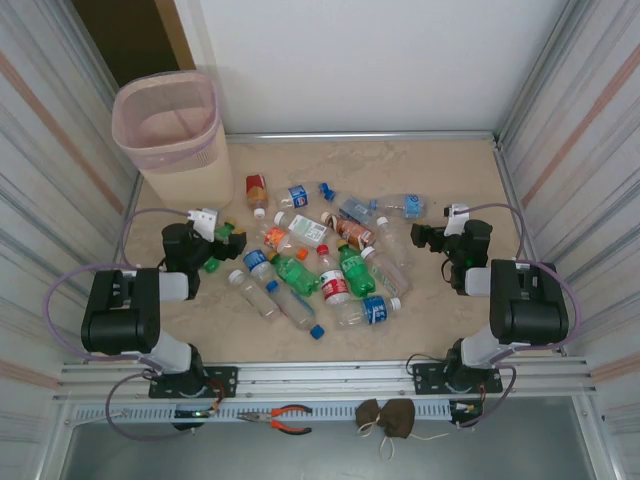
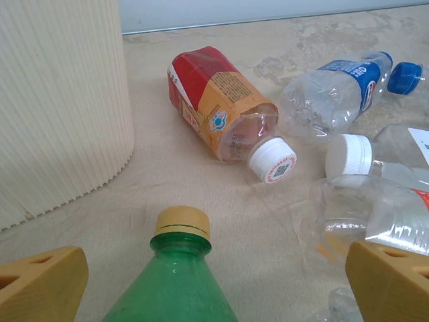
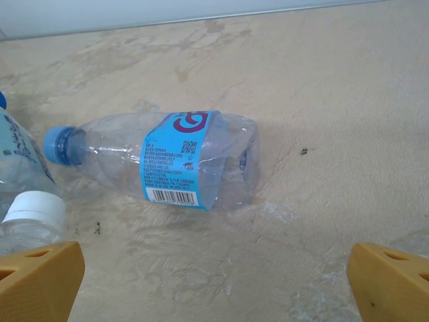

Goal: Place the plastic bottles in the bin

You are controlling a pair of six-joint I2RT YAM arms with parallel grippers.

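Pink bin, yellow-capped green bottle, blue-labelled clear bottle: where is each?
pink bin (image 1: 190,175), top external view, on its side wall.
yellow-capped green bottle (image 2: 175,278), left wrist view, on its green shoulder.
blue-labelled clear bottle (image 3: 177,159), right wrist view, on its label.

At 8 o'clock in top view: left arm (image 1: 122,312), elbow folded, wrist aimed toward 3 o'clock. Ahead of it, left gripper (image 1: 226,243), low, jaws spread wide, fingers (image 2: 41,282) at both lower corners of wrist view. At 4 o'clock: right arm (image 1: 525,305), wrist aimed toward 9 o'clock, right gripper (image 1: 424,238) likewise spread wide.
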